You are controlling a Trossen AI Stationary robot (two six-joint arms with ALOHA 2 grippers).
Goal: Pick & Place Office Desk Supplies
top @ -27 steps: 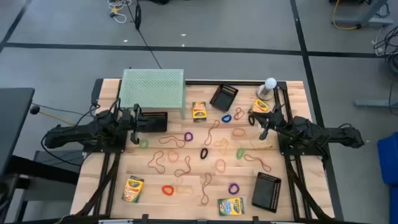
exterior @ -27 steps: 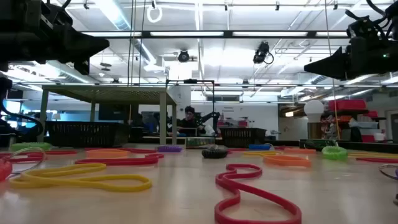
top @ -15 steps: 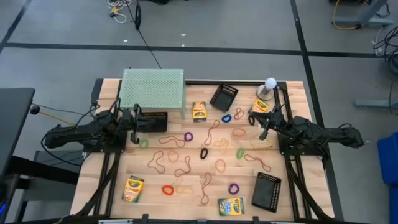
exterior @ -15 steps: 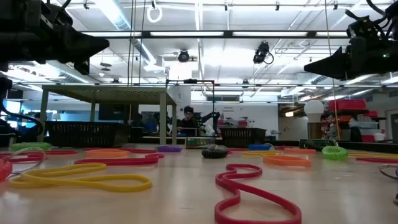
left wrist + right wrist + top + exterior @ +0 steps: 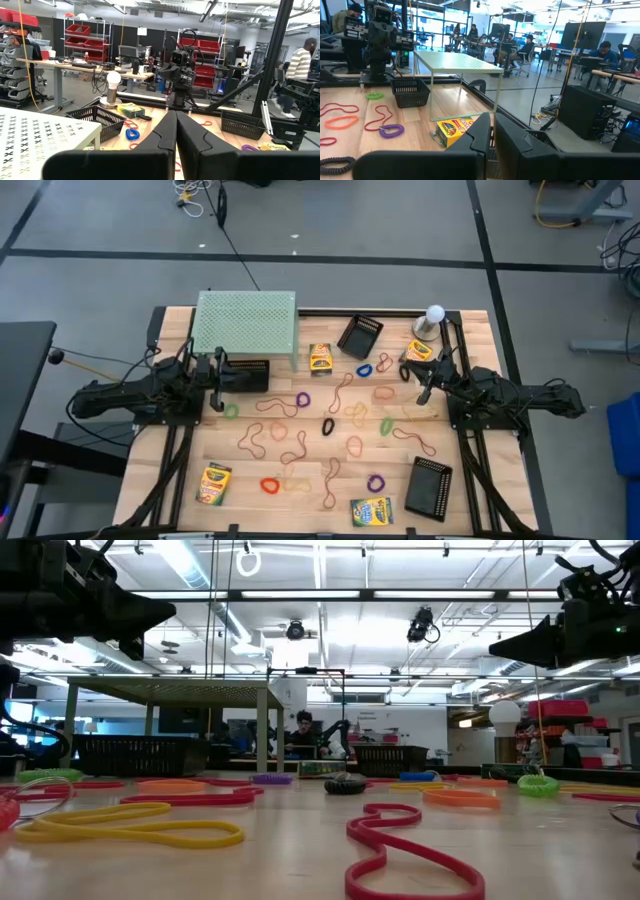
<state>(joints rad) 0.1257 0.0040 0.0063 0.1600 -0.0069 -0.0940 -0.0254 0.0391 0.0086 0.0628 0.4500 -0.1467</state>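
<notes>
Currently catalogued on wooden table (image 5: 200, 450), clock directions taken from table centre in the high view:

- Left gripper (image 5: 217, 371): at 9 to 10 o'clock, raised above the boards, fingers (image 5: 165, 134) pressed together, holding nothing.
- Right gripper (image 5: 426, 380): at 2 to 3 o'clock, also raised, fingers (image 5: 482, 131) drawn nearly together, nothing between them.
- Pale green perforated stand (image 5: 245, 322): at 10 to 11 o'clock, by the far edge.
- White globe on grey base (image 5: 433, 319): at 1 to 2 o'clock, far corner.
- Mesh trays, three: one (image 5: 359, 336) at 12 to 1 o'clock, tilted; one (image 5: 246, 375) at 10 o'clock, just beside left gripper and partly under the stand's near edge; one (image 5: 430, 486) at 4 to 5 o'clock.
- Crayon boxes, four: (image 5: 320, 358) at 12 o'clock; (image 5: 416, 352) at 2 o'clock, near the globe; (image 5: 214, 484) at 7 to 8 o'clock; (image 5: 371, 511) at 5 to 6 o'clock, near edge.
- Rubber bands (image 5: 300, 442): scattered loose across the middle, between the two arms; among them purple (image 5: 302, 399), black (image 5: 328, 425), blue (image 5: 364, 369), green (image 5: 386, 425), red (image 5: 269, 485).
- Beyond table, low view: seated person (image 5: 304, 735), small, details unclear.
</notes>
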